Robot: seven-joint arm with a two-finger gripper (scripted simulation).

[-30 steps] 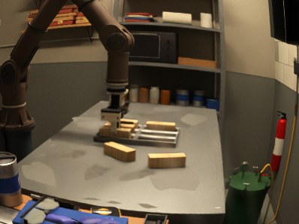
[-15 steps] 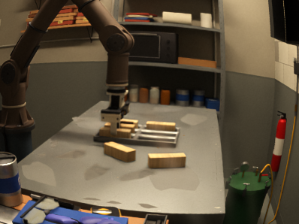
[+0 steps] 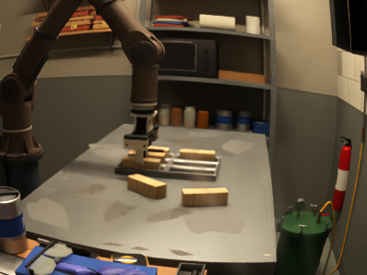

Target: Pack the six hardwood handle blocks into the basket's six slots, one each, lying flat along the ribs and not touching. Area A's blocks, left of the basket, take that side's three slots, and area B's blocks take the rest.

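A hardwood block (image 3: 134, 157) is held by my closed gripper (image 3: 139, 156) at the left end of the basket (image 3: 168, 167). Two more blocks (image 3: 157, 151) (image 3: 151, 163) lie in the basket's left slots beside it. A further block (image 3: 197, 154) lies at the basket's far right side. Two blocks (image 3: 146, 186) (image 3: 204, 196) lie loose on the table in front of the basket. The basket's right-hand ribs (image 3: 193, 165) show bare metal.
The table's front edge (image 3: 152, 254) is cluttered with a can (image 3: 11, 220) and blue tools. A shelf unit (image 3: 207, 69) with jars stands behind the table. A green drum (image 3: 304, 235) and a fire extinguisher (image 3: 342, 173) stand to the right.
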